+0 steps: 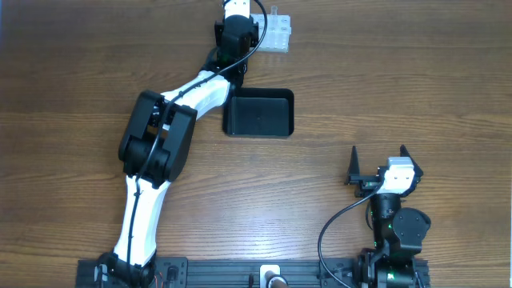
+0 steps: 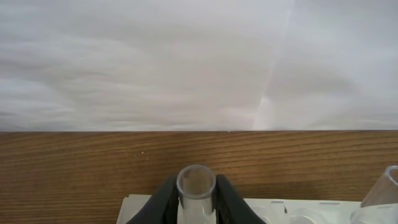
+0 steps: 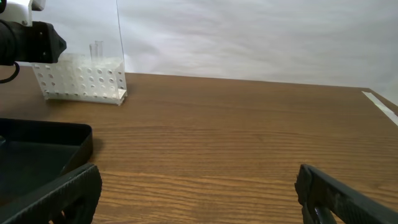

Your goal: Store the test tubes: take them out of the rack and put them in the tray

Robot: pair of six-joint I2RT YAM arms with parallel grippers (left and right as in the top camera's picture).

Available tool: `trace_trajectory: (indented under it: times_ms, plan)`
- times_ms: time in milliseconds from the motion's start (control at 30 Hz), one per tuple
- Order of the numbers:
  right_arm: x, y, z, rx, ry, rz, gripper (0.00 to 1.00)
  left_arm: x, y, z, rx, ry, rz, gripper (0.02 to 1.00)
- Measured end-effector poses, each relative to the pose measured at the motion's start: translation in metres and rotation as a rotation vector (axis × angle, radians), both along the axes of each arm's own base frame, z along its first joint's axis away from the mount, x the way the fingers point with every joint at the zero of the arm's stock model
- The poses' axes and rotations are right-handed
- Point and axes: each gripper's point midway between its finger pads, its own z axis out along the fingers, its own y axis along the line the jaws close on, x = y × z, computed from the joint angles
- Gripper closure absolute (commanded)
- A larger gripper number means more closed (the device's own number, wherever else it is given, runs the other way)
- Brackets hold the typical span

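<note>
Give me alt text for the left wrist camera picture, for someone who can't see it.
The left gripper grips a clear test tube near its open top, over the white rack. A second tube shows nearby, and beyond them are the wooden table and a white wall.

Clear plastic tube rack (image 1: pixel 278 32) at wooden table's (image 1: pixel 416 80) far edge; black plastic tray (image 1: pixel 258 113) just before it; right gripper (image 1: pixel 378 164) well apart, nearer, rightward.
</note>
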Motion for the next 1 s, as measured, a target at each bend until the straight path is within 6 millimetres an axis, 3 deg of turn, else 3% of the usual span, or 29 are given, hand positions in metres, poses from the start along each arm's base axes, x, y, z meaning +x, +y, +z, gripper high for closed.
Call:
trace_trajectory:
  times_ms: [1000]
  plan:
    - [0.0000,0.0000,0.0000,0.000,0.000,0.000,0.007,0.0001,-0.0035,0.0044,-0.009,-0.018,-0.006,0.980]
